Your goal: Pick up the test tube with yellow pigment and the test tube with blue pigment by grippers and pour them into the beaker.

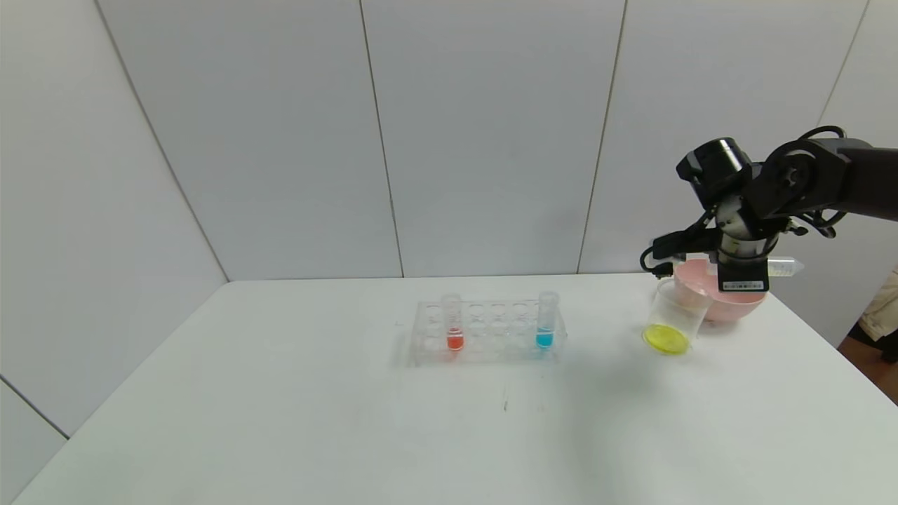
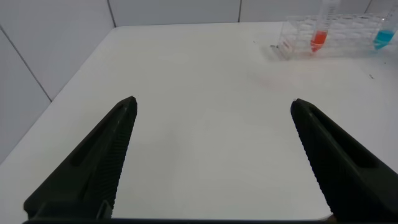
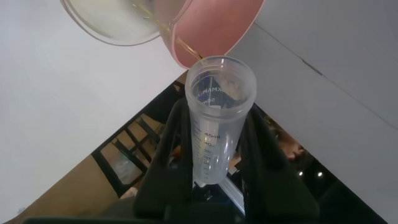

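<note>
1. Yellow liquid already lies in the bottom of the beaker, which stands at about three o'clock from the clear tube rack, just in front of the pink bowl and touching or nearly touching it.
2. Over the bowl, at about one o'clock from the beaker, the right gripper is clamped on the test tube with yellow pigment. The tube lies roughly level and looks empty in the right wrist view, its open mouth toward the bowl and beaker.
3. At the rack's three o'clock end, the test tube with blue pigment stands upright and untouched; a red-orange tube stands toward the nine o'clock end.
4. Well short of the rack, the left gripper hangs over bare table, jaws spread wide and empty.
5. Judged from this, the yellow pour looks done or nearly so. Left: dispose of the spent tube, then pick up and pour the blue one.
</note>
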